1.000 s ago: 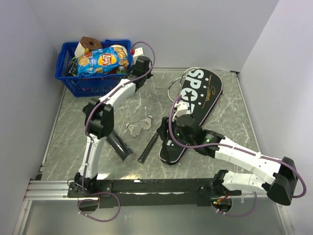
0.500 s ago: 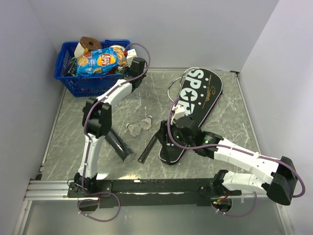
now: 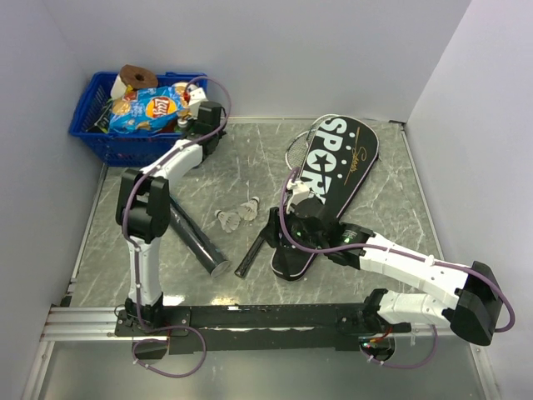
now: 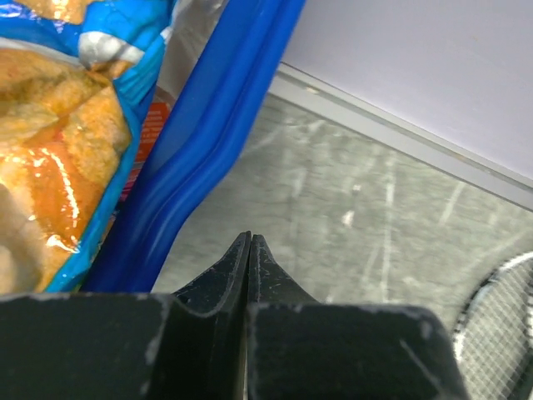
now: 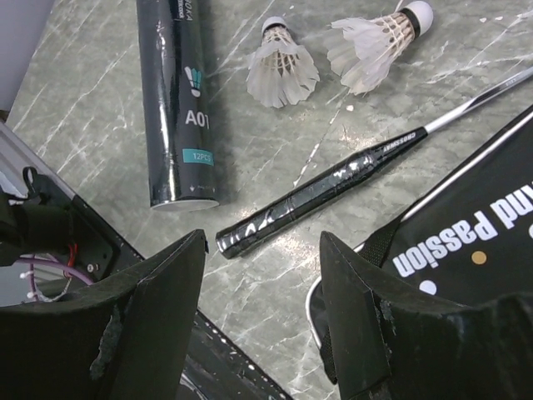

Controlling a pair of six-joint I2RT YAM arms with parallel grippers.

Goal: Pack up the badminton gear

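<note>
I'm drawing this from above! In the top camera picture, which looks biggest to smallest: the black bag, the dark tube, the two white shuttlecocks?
1. Black bag: clearly biggest.
2. Dark tube: much smaller.
3. Left shuttlecock and right shuttlecock: smallest, and they look alike, so I won't rank them.

Left gripper (image 3: 191, 118) at right rim of blue basket (image 3: 87, 117), crisp packet (image 3: 148, 107) inside. Right gripper (image 3: 277, 233) well above narrow end of black SPORT bag (image 3: 337, 162), beside racket handle (image 3: 252, 254). Dark tube (image 3: 193, 237) lies near two shuttlecocks (image 3: 226, 220).
</note>
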